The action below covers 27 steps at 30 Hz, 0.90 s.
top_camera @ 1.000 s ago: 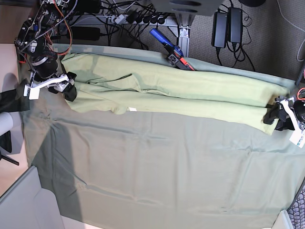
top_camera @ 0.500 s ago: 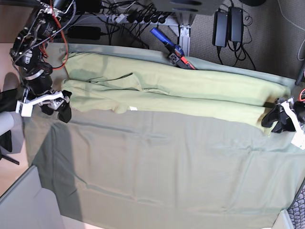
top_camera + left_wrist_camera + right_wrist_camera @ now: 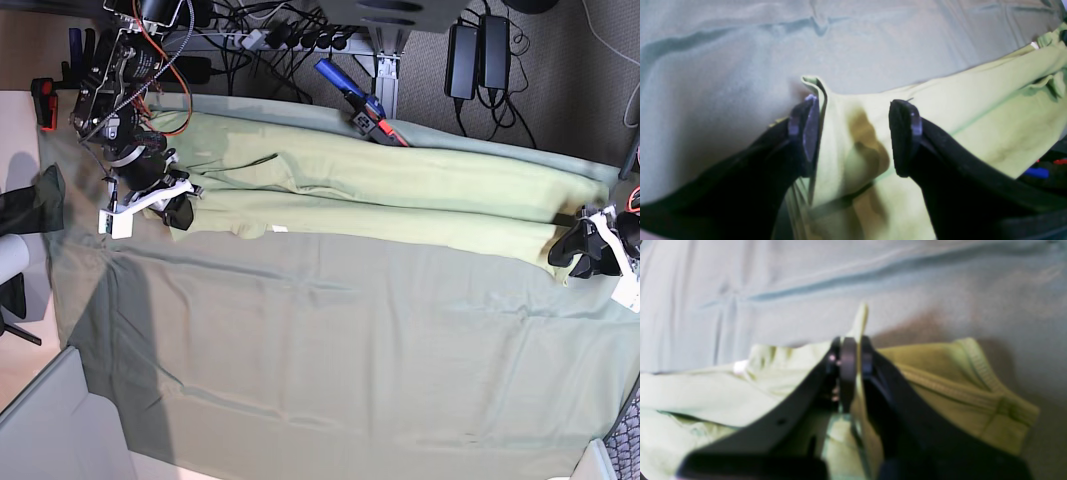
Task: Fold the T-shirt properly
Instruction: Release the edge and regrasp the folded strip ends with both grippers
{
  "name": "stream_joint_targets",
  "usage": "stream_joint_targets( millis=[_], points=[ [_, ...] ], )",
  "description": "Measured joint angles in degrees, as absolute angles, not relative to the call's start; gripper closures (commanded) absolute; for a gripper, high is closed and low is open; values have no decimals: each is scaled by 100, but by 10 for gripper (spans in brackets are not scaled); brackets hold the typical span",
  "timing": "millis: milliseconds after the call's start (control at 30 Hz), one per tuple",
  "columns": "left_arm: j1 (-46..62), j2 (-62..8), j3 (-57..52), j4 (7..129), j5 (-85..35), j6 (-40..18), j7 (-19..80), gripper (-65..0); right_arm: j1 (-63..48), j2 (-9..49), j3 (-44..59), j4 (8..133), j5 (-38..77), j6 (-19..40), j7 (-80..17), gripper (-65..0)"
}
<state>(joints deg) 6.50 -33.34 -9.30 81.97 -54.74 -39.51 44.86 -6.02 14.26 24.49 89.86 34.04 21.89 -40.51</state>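
The pale yellow-green T-shirt (image 3: 400, 195) lies as a long band across the far half of the grey-green table cloth (image 3: 330, 350). My right gripper (image 3: 176, 207) is at its left end. In the right wrist view it (image 3: 848, 368) is shut on a thin upright fold of the T-shirt (image 3: 706, 393), with a ribbed sleeve hem (image 3: 977, 380) beside it and the white tag (image 3: 739, 367) to its left. My left gripper (image 3: 585, 250) is at the shirt's right end. In the left wrist view it (image 3: 857, 133) is open, its jaws straddling the shirt's edge (image 3: 973, 110).
A blue and red tool (image 3: 352, 98) lies at the cloth's far edge, close to the shirt. Power bricks (image 3: 476, 55) and cables are on the floor behind. A grey panel (image 3: 50, 430) stands at the near left. The table cloth's right edge is by my left gripper.
My right gripper swung out to the left and then came back right, closing on the shirt's left end. My left gripper has hardly moved.
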Motion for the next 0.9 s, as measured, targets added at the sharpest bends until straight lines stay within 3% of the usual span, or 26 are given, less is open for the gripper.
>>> stream_joint_targets(
  millis=[233,533,700,800,833,900],
  points=[
    [652,-3336,-930,8197,-5522,-3948,4644,-357,-644,1426,2477,9188,3507,2191,-4434,0],
    [666,-3350,-1697,8197,-6403,-3948,5391,-357,-1605,1426,3004,10147,3857,2226,-4512,0],
    [941,-3334,-1699,8202,-6416,-3951,5339,-357,-1844,1426,3155,10265,3909,2224,-4506,0],
    [1164,-3334,-1712,8202,-6396,-3948,5295,-362,-1859,1428,3157,10265,3863,2228,-4504,-343],
    [1175,-3334,-1715,8202,-6394,-3948,5295,-373,-1857,1428,3162,10265,3817,2226,-4480,-425],
    [1188,-3334,-1721,8202,-6392,-3948,5266,-428,-1857,1426,3164,10265,3809,2224,-4482,-443]
  ],
)
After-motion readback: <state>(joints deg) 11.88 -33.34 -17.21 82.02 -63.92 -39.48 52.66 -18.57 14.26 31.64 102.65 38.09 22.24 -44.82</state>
